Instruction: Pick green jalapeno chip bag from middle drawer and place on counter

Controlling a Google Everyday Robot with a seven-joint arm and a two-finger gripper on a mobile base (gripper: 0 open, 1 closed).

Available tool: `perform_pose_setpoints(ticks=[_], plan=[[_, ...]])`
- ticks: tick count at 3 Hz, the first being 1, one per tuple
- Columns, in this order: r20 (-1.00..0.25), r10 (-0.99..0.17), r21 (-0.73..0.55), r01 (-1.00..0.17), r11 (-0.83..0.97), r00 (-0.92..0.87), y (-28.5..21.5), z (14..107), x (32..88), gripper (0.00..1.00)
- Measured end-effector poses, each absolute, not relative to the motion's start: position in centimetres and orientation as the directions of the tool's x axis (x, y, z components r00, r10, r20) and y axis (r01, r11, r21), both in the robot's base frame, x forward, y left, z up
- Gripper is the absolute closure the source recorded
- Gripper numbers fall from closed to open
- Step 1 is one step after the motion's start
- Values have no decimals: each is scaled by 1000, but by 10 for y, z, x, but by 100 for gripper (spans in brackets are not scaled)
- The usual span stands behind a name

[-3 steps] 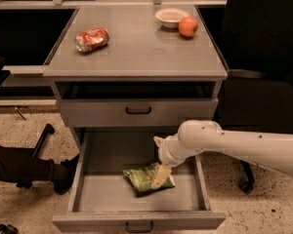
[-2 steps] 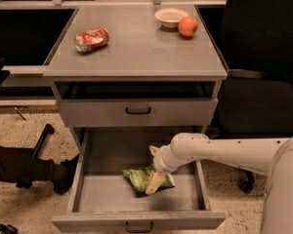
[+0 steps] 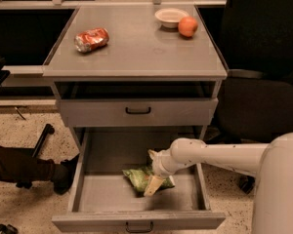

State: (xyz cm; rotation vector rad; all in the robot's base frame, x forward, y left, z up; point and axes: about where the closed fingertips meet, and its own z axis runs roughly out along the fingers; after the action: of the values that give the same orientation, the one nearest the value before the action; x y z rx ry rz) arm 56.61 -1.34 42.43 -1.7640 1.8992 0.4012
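As the middle drawer [image 3: 103,195] stands pulled open, the robot's hand [image 3: 154,183] reaches in from the right, down on the green jalapeno chip bag [image 3: 136,176] lying mid-drawer. The hand has not yet closed on the bag. The grasp appears to be the step under way. Next would come a sure grip, a lift clear of the drawer walls, and a set-down on the counter [image 3: 146,52], away from the crushed can [image 3: 91,39], bowl [image 3: 171,16] and orange [image 3: 187,27].

Since 1 s ago, the claw [image 3: 154,185] has moved lower and leftward in the middle drawer [image 3: 102,201], now overlapping the green jalapeno chip bag [image 3: 136,177] beneath it. To its right, more white robot body [image 3: 283,189] shows.
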Motion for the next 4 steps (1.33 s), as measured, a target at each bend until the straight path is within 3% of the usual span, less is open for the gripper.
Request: perform_pose_setpoints(ticks=[2, 4], plan=[[-541, -838, -112, -981, 157, -73, -7, 343, 580, 0], [-543, -836, -105, -982, 160, -78, -6, 339, 579, 42]])
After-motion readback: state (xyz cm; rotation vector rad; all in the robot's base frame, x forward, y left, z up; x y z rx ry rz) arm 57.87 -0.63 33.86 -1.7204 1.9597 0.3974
